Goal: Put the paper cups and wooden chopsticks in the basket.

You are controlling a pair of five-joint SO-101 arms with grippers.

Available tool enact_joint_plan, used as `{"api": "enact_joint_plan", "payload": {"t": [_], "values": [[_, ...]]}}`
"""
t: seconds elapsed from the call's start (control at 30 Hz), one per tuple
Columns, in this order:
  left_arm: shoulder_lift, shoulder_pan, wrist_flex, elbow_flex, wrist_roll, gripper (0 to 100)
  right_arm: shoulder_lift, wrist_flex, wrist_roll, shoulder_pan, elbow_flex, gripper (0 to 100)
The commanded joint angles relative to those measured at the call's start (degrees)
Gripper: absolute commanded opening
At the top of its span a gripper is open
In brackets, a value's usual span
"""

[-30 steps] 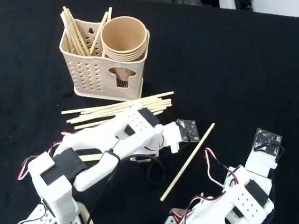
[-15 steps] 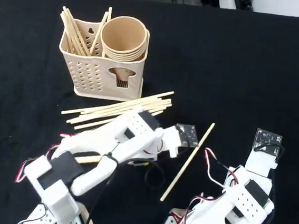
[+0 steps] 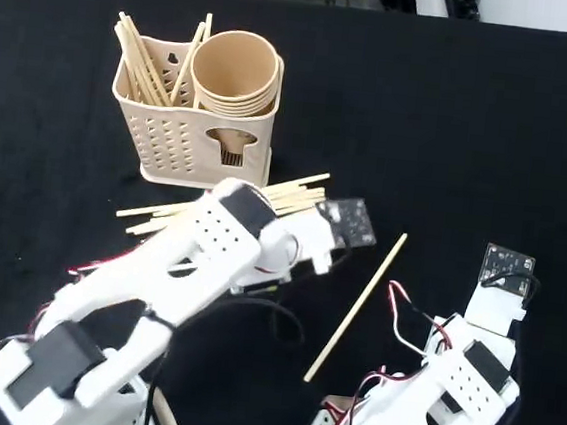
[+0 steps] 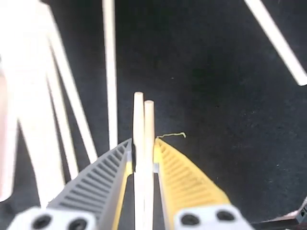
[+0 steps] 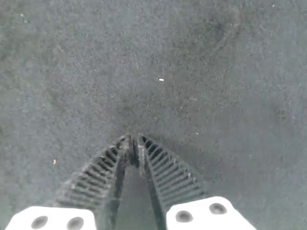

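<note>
A black bench is seen, and a pale basket is set on it. Inside the basket, a stack of paper cups is kept in one part. Some wooden chopsticks are stood in the other part. A loose pile of more chopsticks is spread just in front of the basket. One lone chopstick is laid farther from the basket, well apart from the pile.

A pair of chopsticks is pinched side by side in the left end effector, near the pile in front of the basket. The right end effector is closed on nothing and is held low over bare bench, far from the basket.

The pair seems to be gripped near one end, so it could be tipped or slid out when lifted. The long ends could be knocked on the basket rim. The basket looks light, so it could be pushed over. The pile could be scattered by the arm too.

Lots of open bench is found behind and beside the basket. Less room is found in front of it, where the pile and the arm are crowded.
</note>
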Motion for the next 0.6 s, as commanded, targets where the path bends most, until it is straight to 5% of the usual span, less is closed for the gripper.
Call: {"api": "enact_joint_plan", "payload": {"t": [0.0, 0.23, 0.57], "values": [[-6.15, -0.92, 5.10, -8.57, 0.62, 3, -0.84, -0.62, 0.53, 0.35, -0.40, 1.5], [-15.56, -4.70, 13.54, -25.98, 2.11, 3, -0.84, -0.62, 0.53, 0.35, -0.31, 1.5], [-19.25, -28.35, 6.86, -54.90, 11.96, 3, -0.84, -0.62, 0.53, 0.35, -0.31, 1.5]]}}
